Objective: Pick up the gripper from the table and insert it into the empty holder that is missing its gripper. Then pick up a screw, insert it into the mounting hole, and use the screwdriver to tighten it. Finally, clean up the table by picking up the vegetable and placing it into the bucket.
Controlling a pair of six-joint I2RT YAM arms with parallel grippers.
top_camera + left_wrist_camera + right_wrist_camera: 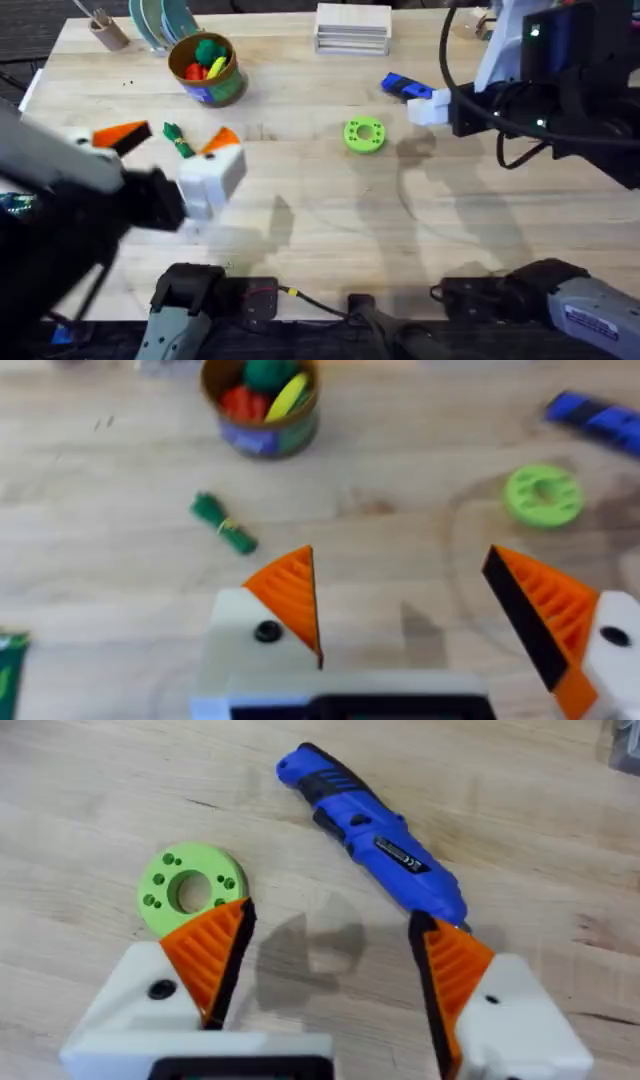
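The wooden table (300,200) carries everything, and the green disc (364,135) near its middle serves as the reference for the rest. The left arm rises large and blurred on the left side of the disc, so its left gripper (172,140) hangs well above the wood; in its wrist view the orange ribbed pads (292,595) are spread wide with bare table between them, released and holding nothing. The right gripper (330,920) hovers just beyond the disc on the right, also spread and empty, with the disc (190,890) beside one pad and the screwdriver (370,825) lying slantwise past the other. That pose looks like a survey from above, not a grasp, since neither pair of fingers is down at table level.

A stack of flat trays (352,27) sits at the far edge behind the disc. The bucket (207,65) stands far left of the disc, upright with plush toys inside, ready to take the last item. The vegetable (178,140) lies flat on the wood well left of the disc, below the bucket and outside it, so cleanup is not yet done. The loose orange finger and its white holder cannot be made out apart from the arms' own fingers
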